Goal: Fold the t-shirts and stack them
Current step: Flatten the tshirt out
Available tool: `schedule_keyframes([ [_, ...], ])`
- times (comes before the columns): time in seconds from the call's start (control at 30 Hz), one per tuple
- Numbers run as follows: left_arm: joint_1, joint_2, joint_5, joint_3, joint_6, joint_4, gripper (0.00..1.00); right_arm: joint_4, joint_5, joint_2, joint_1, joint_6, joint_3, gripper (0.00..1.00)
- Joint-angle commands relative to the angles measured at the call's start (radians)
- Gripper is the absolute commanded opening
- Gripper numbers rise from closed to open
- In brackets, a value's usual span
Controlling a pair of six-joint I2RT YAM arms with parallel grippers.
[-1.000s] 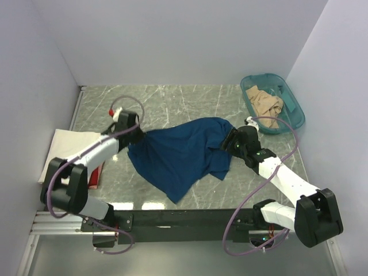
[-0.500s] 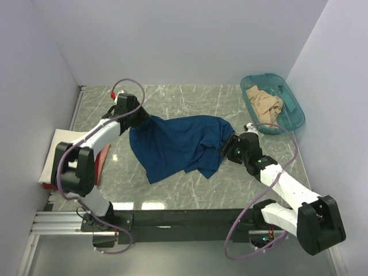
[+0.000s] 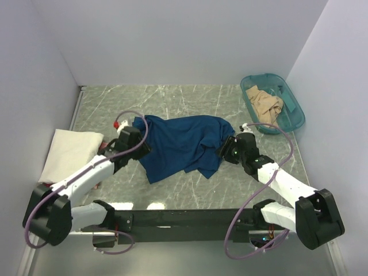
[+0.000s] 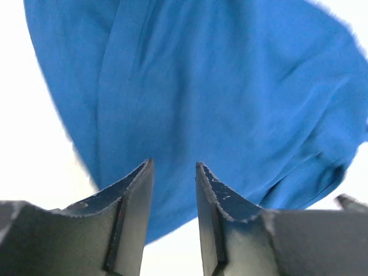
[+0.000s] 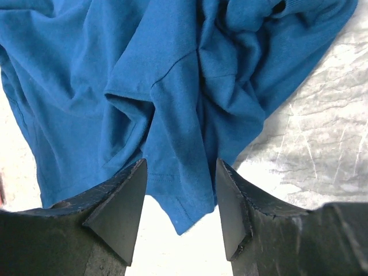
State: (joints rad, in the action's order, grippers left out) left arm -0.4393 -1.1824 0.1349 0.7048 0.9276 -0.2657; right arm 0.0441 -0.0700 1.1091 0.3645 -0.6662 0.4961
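Cream-white cloth, a folded cream-white t-shirt, is seen flat at the left edge of the table, well to the left of the left jaws and apart from them. The left gripper is lowered at the left border of the blue t-shirt. In the left wrist view its jaws are held slightly apart with nothing pinched between them, and the left gripper is pointed at the cloth just ahead of the tips.

The blue t-shirt is spread unfolded between the two pairs of jaws, in the middle of the table. It is rumpled: long soft creases are seen across it, and one pointed flap is turned toward the near edge. No print can be made out on the side shown.

At the shirt's right border the right gripper is set low. Its jaws are partly open and nothing is clamped. In the right wrist view a bunched fold with a stitched hem of the blue t-shirt is seen just ahead of the right gripper, in line with the gap.

Beyond the right jaws, well apart at the far right corner, a crumpled tan t-shirt is held in a teal tub.
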Motion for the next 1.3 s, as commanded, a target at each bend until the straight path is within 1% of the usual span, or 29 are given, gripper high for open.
schedule_keyframes([
  [0.0,-0.062,0.075,0.098,-0.065,0.088,-0.062,0.4,-0.041,0.006,0.005,0.014,-0.009,0.016,0.58],
  [0.03,-0.091,0.092,0.126,-0.079,0.129,-0.085,0.39,-0.041,0.006,0.005,0.014,-0.007,0.016,0.58],
  [0.07,-0.104,0.125,0.13,-0.109,0.143,-0.09,0.39,-0.041,0.006,0.001,0.017,-0.007,0.016,0.58],
  [0.2,-0.179,0.181,0.149,-0.163,0.214,-0.105,0.39,-0.036,0.013,-0.006,0.024,-0.007,0.016,0.57],
  [0.33,-0.246,0.156,0.172,-0.192,0.279,-0.129,0.39,-0.038,0.016,-0.012,0.022,-0.009,0.007,0.57],
  [0.47,-0.279,0.141,0.189,-0.214,0.327,-0.141,0.4,-0.041,0.012,-0.014,0.024,-0.013,-0.001,0.57],
  [0.87,-0.289,0.116,0.206,-0.231,0.361,-0.129,0.45,-0.041,0.013,-0.022,0.025,-0.009,-0.007,0.57],
  [1.27,-0.291,0.067,0.184,-0.237,0.363,-0.058,0.44,-0.043,0.012,-0.015,0.024,-0.009,-0.011,0.57],
])
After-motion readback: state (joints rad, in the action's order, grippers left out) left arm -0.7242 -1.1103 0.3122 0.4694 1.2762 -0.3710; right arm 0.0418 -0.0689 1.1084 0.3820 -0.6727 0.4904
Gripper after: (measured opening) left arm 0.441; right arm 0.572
